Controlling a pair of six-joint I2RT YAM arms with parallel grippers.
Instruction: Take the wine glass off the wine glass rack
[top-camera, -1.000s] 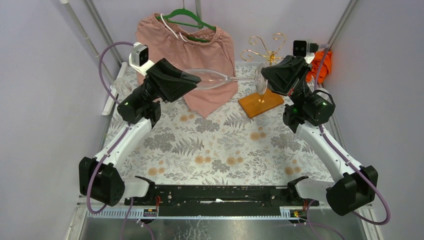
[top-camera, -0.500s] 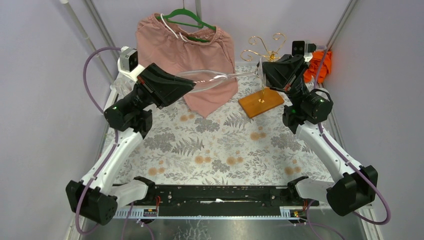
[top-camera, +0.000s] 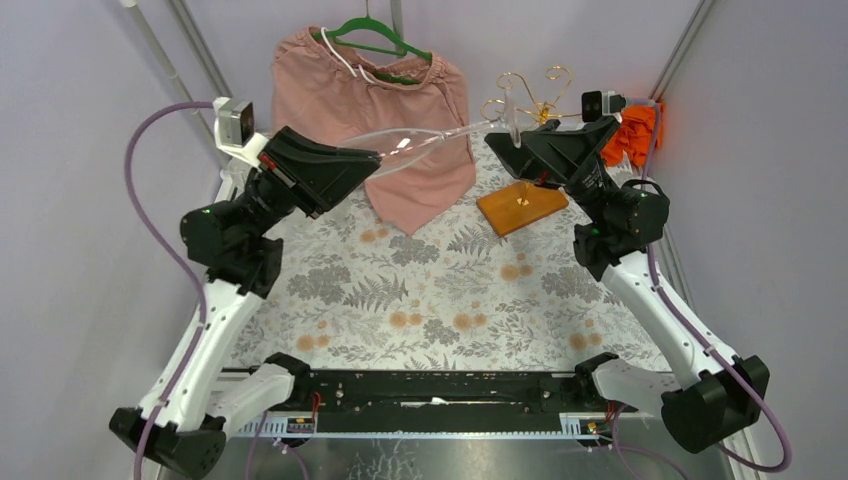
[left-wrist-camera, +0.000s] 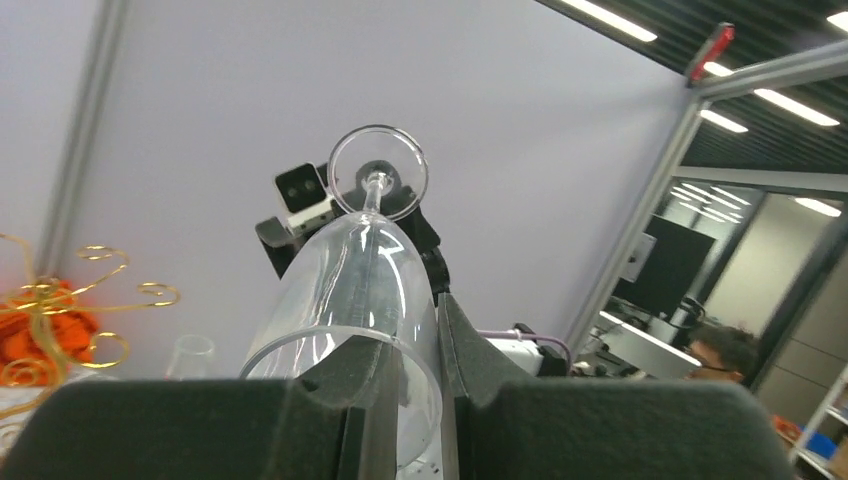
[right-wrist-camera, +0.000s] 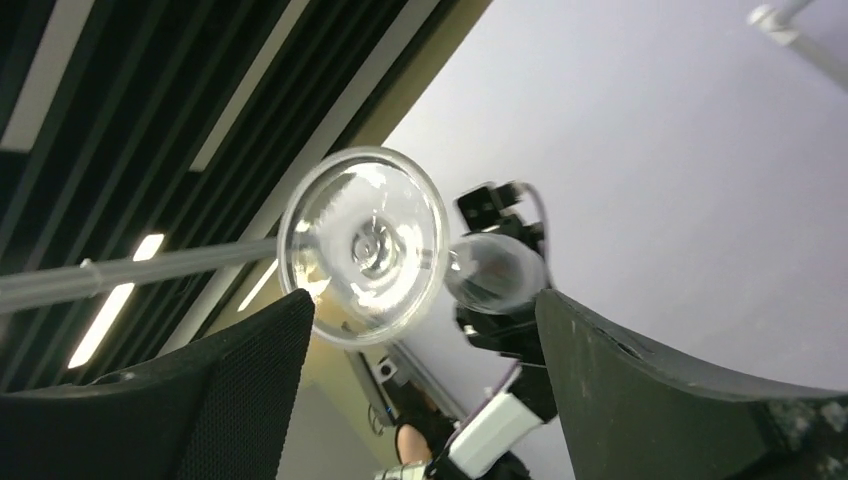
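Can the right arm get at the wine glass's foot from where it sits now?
Probably yes. The right gripper is open, with the foot of the wine glass just ahead of its fingertips and nothing between. The left gripper grips the bowl.

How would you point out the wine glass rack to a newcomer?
Go to the table's far right corner, by the orange cloth. The wine glass rack stands there: gold wire curls above an orange-brown wooden base, the only wire stand in view.
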